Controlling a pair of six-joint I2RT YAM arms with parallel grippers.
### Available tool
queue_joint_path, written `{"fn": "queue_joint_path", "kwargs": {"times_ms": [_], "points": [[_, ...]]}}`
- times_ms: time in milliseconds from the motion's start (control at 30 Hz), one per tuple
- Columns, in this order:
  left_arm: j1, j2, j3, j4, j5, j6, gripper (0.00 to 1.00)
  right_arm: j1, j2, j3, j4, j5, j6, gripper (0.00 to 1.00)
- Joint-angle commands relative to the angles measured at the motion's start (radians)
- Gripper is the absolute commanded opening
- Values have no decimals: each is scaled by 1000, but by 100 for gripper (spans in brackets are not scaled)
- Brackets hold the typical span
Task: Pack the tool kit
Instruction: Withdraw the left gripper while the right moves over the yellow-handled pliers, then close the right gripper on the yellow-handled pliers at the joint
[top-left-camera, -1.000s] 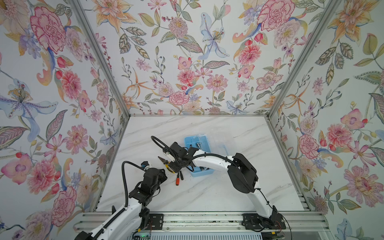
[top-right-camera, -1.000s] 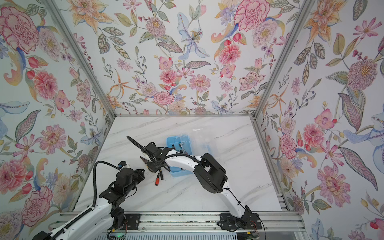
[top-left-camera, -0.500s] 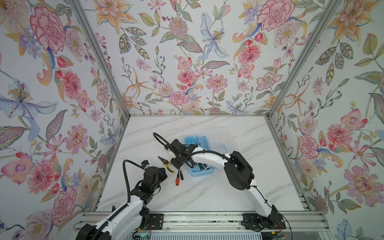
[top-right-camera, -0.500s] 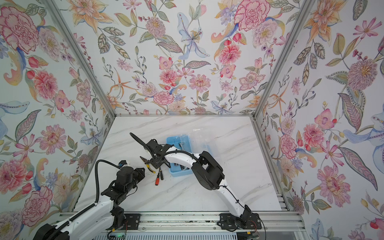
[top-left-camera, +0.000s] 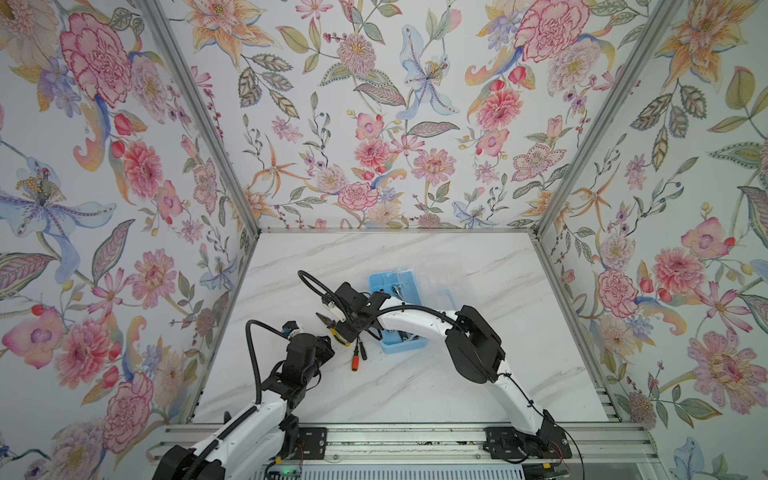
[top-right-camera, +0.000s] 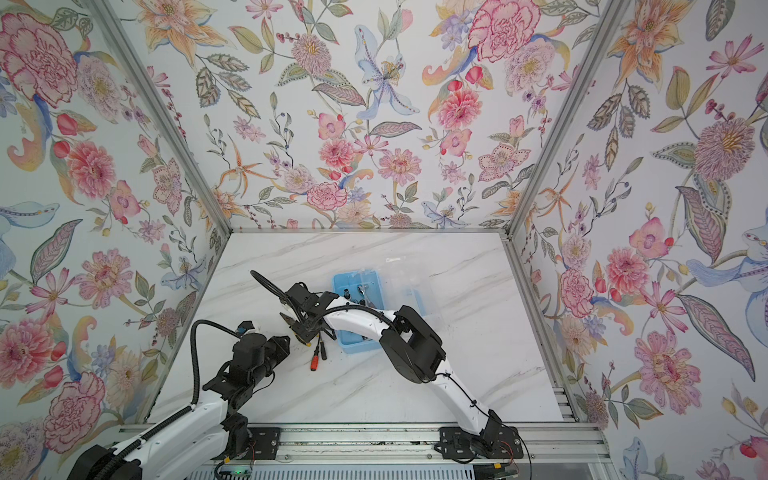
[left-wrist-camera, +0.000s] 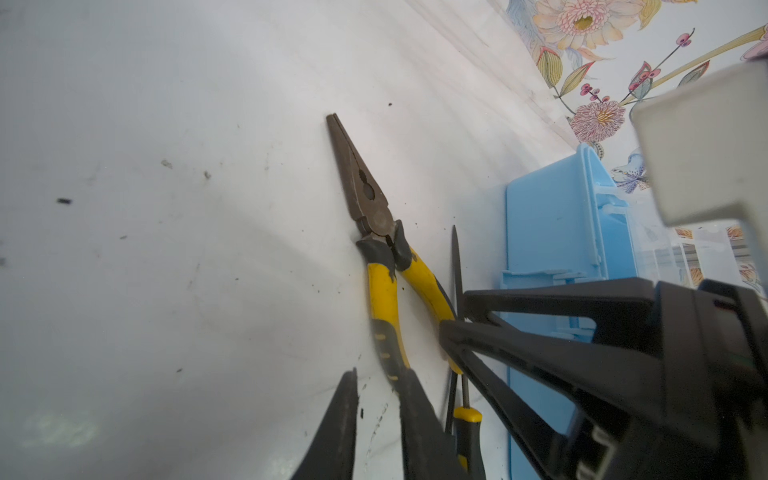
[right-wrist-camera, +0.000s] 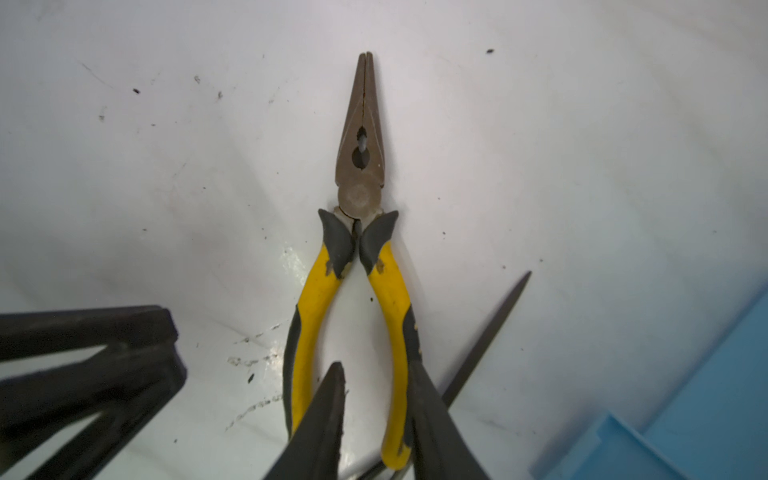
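The yellow-handled pliers (top-left-camera: 324, 321) (top-right-camera: 288, 321) lie flat on the marble table, just left of the open light-blue tool kit box (top-left-camera: 376, 282) (top-right-camera: 338, 286). In the right wrist view my right gripper (right-wrist-camera: 376, 368) straddles one handle of the pliers (right-wrist-camera: 359, 166). That handle lies against one finger and a gap shows at the other. My left gripper (left-wrist-camera: 380, 374) is narrowly open and empty, one finger lying over the end of the other pliers (left-wrist-camera: 374, 216) handle. In both top views the two grippers (top-left-camera: 345, 332) (top-left-camera: 330, 338) meet over the handles.
An orange-handled screwdriver (top-left-camera: 355, 363) and a black one (top-left-camera: 363, 353) lie next to the box's near left corner. A dark pointed shaft (right-wrist-camera: 498, 316) lies beside the pliers. The box wall (left-wrist-camera: 552, 232) stands close by, with its transparent lid (top-left-camera: 440, 282) open to the right.
My right gripper's fingers have drawn closer together around one pliers handle. The right arm's elbow has shifted a little. The left gripper has barely moved.
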Motion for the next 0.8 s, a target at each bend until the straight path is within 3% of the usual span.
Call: {"fn": "queue_joint_path", "kwargs": {"times_ms": [0, 767], "points": [[19, 0, -19, 18, 9, -2, 22, 1, 47, 41, -53, 23, -18, 28], [54, 0, 3, 14, 39, 32, 21, 6, 110, 115, -124, 31, -21, 23]]}}
